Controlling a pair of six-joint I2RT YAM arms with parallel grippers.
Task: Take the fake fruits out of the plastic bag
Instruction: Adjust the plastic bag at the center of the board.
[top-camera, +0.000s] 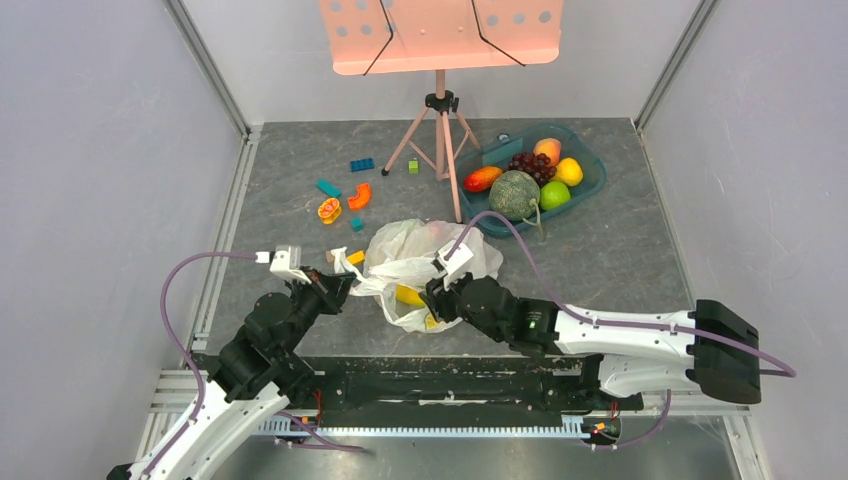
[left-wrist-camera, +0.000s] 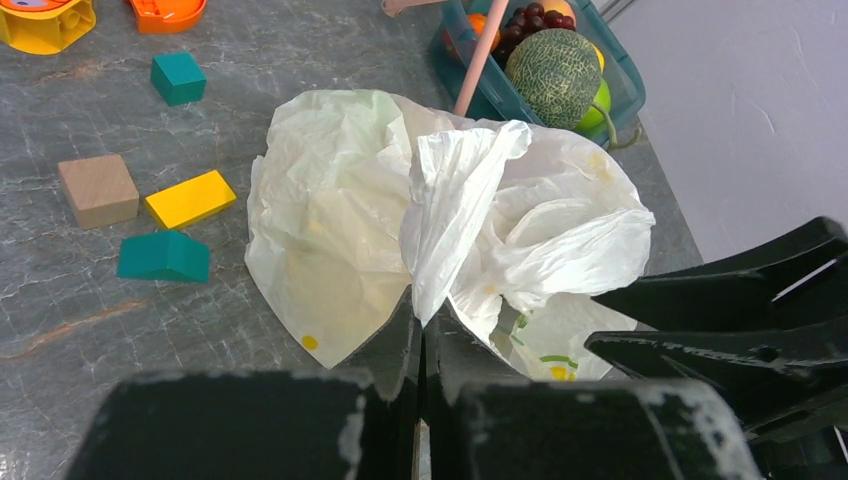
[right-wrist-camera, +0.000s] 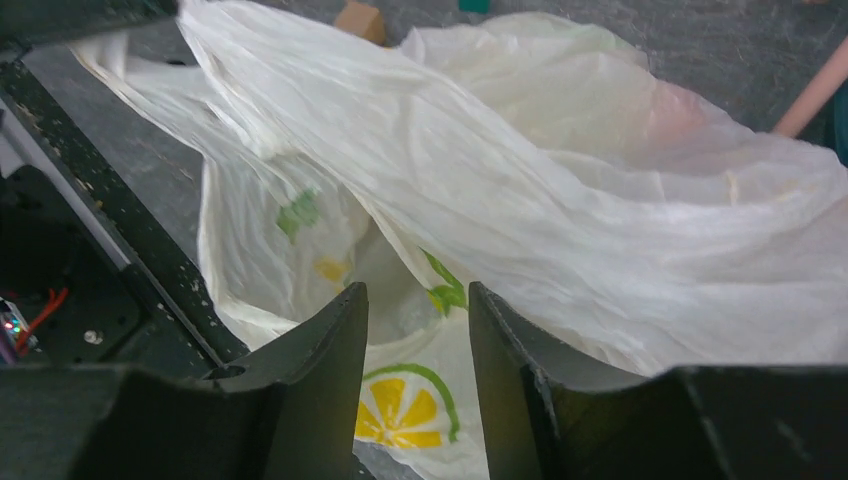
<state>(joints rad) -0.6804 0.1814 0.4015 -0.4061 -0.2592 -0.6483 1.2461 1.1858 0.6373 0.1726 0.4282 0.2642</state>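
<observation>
With the left fingers (left-wrist-camera: 398, 355) clamped on a fold of the plastic bag (top-camera: 420, 255), the right fingers (right-wrist-camera: 325, 380), apart at lower centre, should ease low into its mouth without snagging film.

A teal bin (top-camera: 497, 150) holds a netted melon (top-camera: 514, 194), dark grapes (top-camera: 530, 165) and other fruit, beside a pink tripod stand (top-camera: 440, 40). A wooden cube (left-wrist-camera: 97, 189), yellow block (left-wrist-camera: 190, 198) and teal block (left-wrist-camera: 163, 257) lie close together.

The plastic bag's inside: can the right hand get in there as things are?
Probably yes: the right hand is open at the mouth of the plastic bag, while the left hand pinches its edge. Only a sagging fold hangs across.
</observation>
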